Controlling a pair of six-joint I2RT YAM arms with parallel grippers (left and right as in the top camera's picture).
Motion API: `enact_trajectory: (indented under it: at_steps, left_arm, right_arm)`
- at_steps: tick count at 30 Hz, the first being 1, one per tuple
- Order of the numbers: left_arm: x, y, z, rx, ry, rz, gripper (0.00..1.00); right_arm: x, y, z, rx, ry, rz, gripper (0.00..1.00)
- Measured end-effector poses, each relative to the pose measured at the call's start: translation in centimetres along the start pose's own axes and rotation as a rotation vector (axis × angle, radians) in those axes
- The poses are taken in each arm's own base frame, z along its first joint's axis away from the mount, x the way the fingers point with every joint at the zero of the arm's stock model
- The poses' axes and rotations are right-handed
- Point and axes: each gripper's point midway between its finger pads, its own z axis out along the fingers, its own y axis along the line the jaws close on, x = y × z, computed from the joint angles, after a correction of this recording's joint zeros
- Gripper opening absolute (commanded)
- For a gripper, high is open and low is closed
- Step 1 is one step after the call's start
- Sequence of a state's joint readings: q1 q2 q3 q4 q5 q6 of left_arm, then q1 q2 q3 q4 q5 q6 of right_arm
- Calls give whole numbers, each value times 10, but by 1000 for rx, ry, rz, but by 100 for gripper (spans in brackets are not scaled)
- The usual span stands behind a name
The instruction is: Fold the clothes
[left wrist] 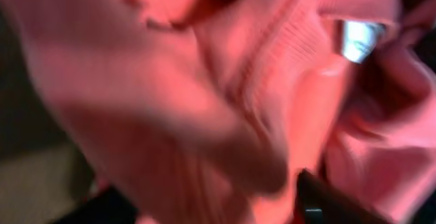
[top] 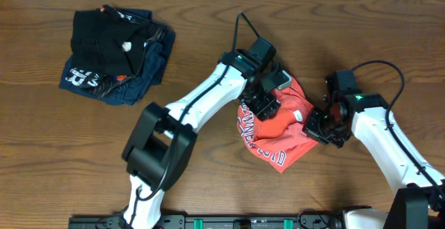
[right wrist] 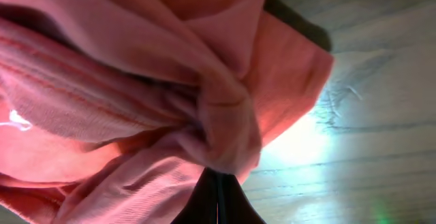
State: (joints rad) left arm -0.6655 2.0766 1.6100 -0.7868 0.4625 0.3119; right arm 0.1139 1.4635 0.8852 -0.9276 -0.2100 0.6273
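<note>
The clothes (top: 278,137) are a coral-red T-shirt with white lettering, lying crumpled right of the table's middle. My left gripper (top: 266,102) is pressed into the shirt's upper left part. In the left wrist view blurred red cloth (left wrist: 204,81) and a white neck tag (left wrist: 357,40) fill the frame. Cloth lies between the two dark fingers of the left gripper (left wrist: 211,197), which stand apart; a firm grip does not show. My right gripper (top: 318,123) is at the shirt's right edge. Its fingers (right wrist: 219,183) are pressed together, with a bunched fold of the clothes (right wrist: 218,129) at their tips.
A pile of folded black and navy garments (top: 118,48) lies at the back left. Bare wooden table (top: 208,187) surrounds the shirt. A black rail (top: 229,222) runs along the near edge.
</note>
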Motion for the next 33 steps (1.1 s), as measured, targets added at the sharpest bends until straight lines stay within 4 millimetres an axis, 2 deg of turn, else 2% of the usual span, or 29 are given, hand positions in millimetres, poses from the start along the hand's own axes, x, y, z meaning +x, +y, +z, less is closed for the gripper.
enact_trajectory:
  at_steps: [2,4,8,9,10,11,12,15,18,22,26,28,29,30,31,32,33]
  left_arm:
    - [-4,5,5,-10,-16,7,15]
    - [-10,12,5,-46,-35,2,6]
    - [-21,30,3,-139,-79,-35,6]
    - [-24,35,1,-158,-92,-47,6]
    - [-27,38,-1,-171,-107,-60,6]
    - [-29,41,-2,-182,-114,-70,6]
    - [-29,42,-4,-188,-118,-79,6]
    - [-28,45,-6,-203,-120,-100,6]
    - [-25,44,-7,-205,-108,-112,6]
    - [-23,44,-6,-205,-99,-126,7]
    - [-23,44,-6,-205,-100,-130,7]
    - [-23,44,-6,-205,-100,-130,7]
    - [-23,44,-6,-205,-99,-130,7]
    - [-23,44,-6,-205,-100,-130,7]
    - [-23,44,-6,-205,-100,-130,7]
    - [-23,44,-6,-205,-100,-131,7]
    - [-23,44,-6,-205,-100,-131,7]
  right_arm:
    - [0,-9,-2,17,11,13,1]
    - [1,-19,-7,39,25,17,1]
    - [-6,-38,-24,104,-8,22,1]
    - [-9,-41,-27,113,-22,23,8]
    - [-12,-42,-28,111,-31,23,23]
    - [-13,-40,-29,93,-35,6,40]
    - [-15,-34,-29,62,-35,-14,45]
    - [-18,-3,-30,-106,-31,-112,48]
    - [-20,19,-34,-226,-32,-146,49]
    - [-22,31,-36,-271,-42,-133,54]
    - [-15,50,-30,-284,-33,-159,58]
    - [-10,60,-23,-281,-18,-178,58]
    - [-7,64,-19,-277,-7,-185,53]
    - [-4,66,-12,-259,6,-190,40]
    - [-1,67,-7,-241,19,-193,17]
    - [2,67,-1,-219,31,-191,1]
    - [4,65,4,-197,43,-185,1]
